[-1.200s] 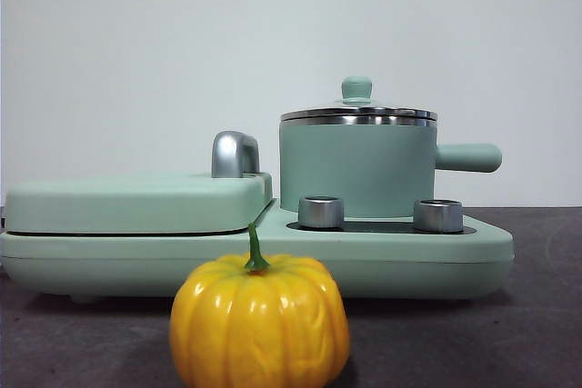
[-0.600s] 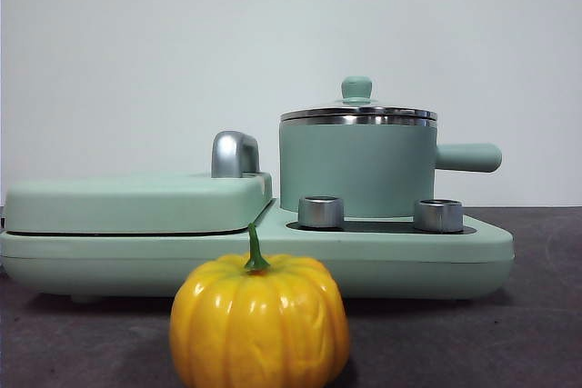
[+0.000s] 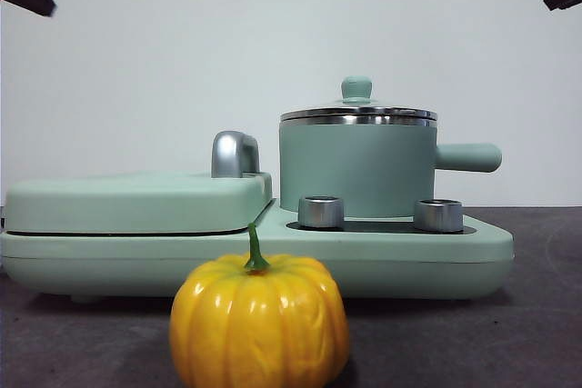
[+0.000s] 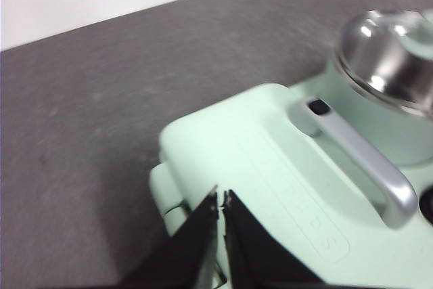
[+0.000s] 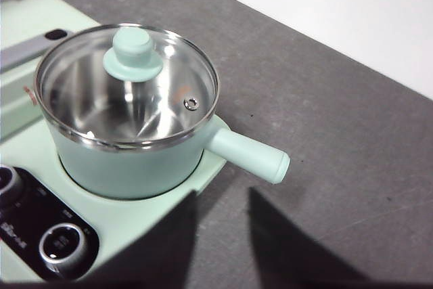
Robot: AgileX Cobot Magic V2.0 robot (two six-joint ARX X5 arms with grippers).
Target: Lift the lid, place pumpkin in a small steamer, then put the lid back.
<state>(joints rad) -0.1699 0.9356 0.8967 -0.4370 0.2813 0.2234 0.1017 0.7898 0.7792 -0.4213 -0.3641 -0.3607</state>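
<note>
While moving high at the upper left corner of the front view, shows only as a black tip: left tool (image 4: 220, 202), jaws pressed together with nothing between them, hanging over the near corner of the large flat mint-green rectangular cover (image 4: 270, 187) in its own wrist view. Below, dark grey worktop (image 3: 509, 343). On it, wide flat mint-green appliance base (image 3: 273, 261), with that cover (image 3: 136, 202) lying closed on its left half and a curved silver handle (image 3: 235, 154) standing at the cover's right end.

Near the front edge, just before the base and a little left of centre: small glossy yellow-orange ribbed toy pumpkin (image 3: 259, 323), upright on the worktop, short green stem pointing up, untouched by either tool.

Right of the cover, on the base's dark control panel: two silver knobs (image 3: 321, 211), (image 3: 437, 215). Behind them, seated on the base: cylindrical mint-green small steamer (image 3: 356, 168) with steel rim, stubby side handle pointing right. Closed on top: round clear glass lid (image 5: 128, 86) with shiny steel rim and mint-green knob (image 3: 356, 89); bare steel interior visible through the glass in the right wrist view.

At the upper right corner of the front view, another black tip: right tool (image 5: 222, 235), jaws spread, empty, above the worktop beside the steamer's handle (image 5: 247, 153), touching nothing.
</note>
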